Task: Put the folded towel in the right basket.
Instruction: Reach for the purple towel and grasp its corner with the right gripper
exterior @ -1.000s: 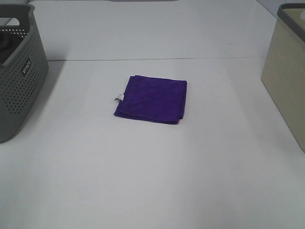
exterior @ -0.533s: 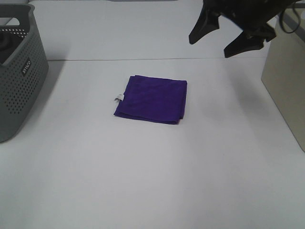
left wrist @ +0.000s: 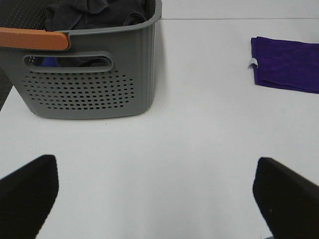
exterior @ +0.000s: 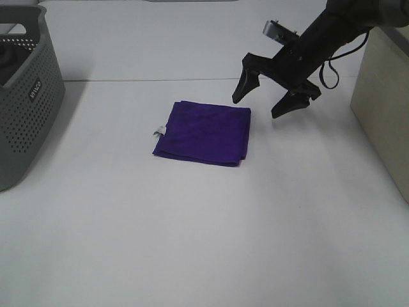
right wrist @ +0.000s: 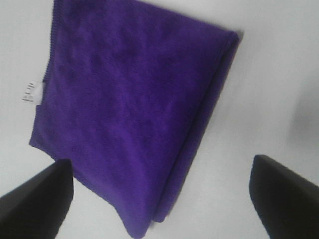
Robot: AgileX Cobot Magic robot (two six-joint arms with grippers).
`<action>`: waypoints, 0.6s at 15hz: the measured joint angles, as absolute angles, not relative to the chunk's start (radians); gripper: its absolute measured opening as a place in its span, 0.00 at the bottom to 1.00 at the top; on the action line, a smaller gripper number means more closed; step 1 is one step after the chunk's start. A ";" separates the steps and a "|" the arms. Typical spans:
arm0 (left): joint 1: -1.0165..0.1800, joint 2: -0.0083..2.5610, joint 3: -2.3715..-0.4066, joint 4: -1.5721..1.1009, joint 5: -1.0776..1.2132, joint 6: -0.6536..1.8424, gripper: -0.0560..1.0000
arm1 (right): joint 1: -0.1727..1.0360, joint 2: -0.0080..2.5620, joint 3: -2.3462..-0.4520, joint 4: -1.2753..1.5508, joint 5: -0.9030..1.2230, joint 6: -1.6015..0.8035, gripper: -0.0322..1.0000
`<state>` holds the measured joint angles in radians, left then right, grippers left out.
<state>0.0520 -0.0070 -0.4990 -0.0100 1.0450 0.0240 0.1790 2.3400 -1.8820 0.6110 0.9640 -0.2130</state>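
The towel (exterior: 202,133), purple and folded into a square, is lying flat on the table (exterior: 192,256), roughly midway between the two baskets and touching neither. A small white tag (exterior: 158,131) is sticking out of its left edge. The right gripper (exterior: 256,107) is hanging over the table just beside the towel's far right corner, pointing down, with its fingers spread wide apart and holding nothing. Its wrist camera is looking down on the towel between the two fingers. The right basket (exterior: 383,102), beige, is standing at the table's right edge, well apart from the towel. The left basket (exterior: 25,109), grey and perforated, is sitting at the left edge with dark clothes (left wrist: 94,12) inside. The left gripper (left wrist: 159,199) is hanging near that basket, its fingers also wide apart and empty.
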 joint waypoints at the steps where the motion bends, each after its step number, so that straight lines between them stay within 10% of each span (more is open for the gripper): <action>1: 0.052 -0.007 -0.499 -0.010 1.045 0.024 0.99 | 0.179 2.364 -1.884 0.608 0.965 -0.206 0.92; 9: 0.052 -0.007 -0.499 -0.010 1.045 0.024 0.99 | 0.179 2.431 -1.895 0.555 0.965 -0.162 0.92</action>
<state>0.0520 -0.0070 -0.4990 -0.0100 1.0450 0.0240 0.1790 2.4310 -1.8950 0.5550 0.9650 -0.1620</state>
